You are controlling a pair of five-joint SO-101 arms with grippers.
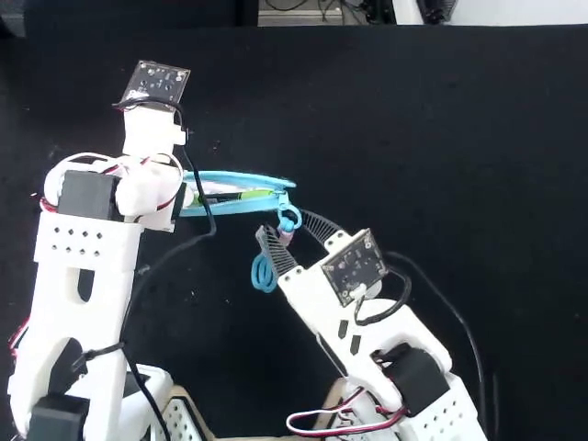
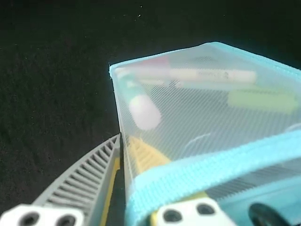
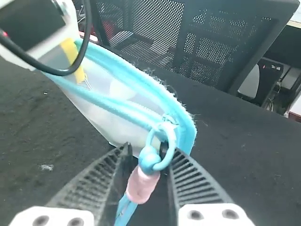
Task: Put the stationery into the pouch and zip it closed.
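A light-blue mesh pouch [image 1: 248, 204] is held off the black table between the two arms. Through its mesh [image 2: 202, 122] I see a green marker [image 2: 263, 101], a pink-and-white pen [image 2: 207, 74] and a white cap [image 2: 143, 110]. My left gripper [image 1: 184, 197] is shut on the pouch's one end, its yellow pad [image 2: 141, 155] behind the mesh. At the other end [image 3: 183, 127] the zipper pull [image 3: 151, 160], a blue ring with a pink bead [image 3: 140, 184], sits between the fingers of my right gripper [image 3: 146, 153], which is part open around it. A blue cord loop [image 1: 264, 274] hangs below the pull [image 1: 288, 220].
Black cloth [image 1: 441, 138] covers the table, with open room to the right and at the back. The arms' white bases [image 1: 83, 303] stand along the front edge. A black mesh chair [image 3: 211, 47] is behind the table.
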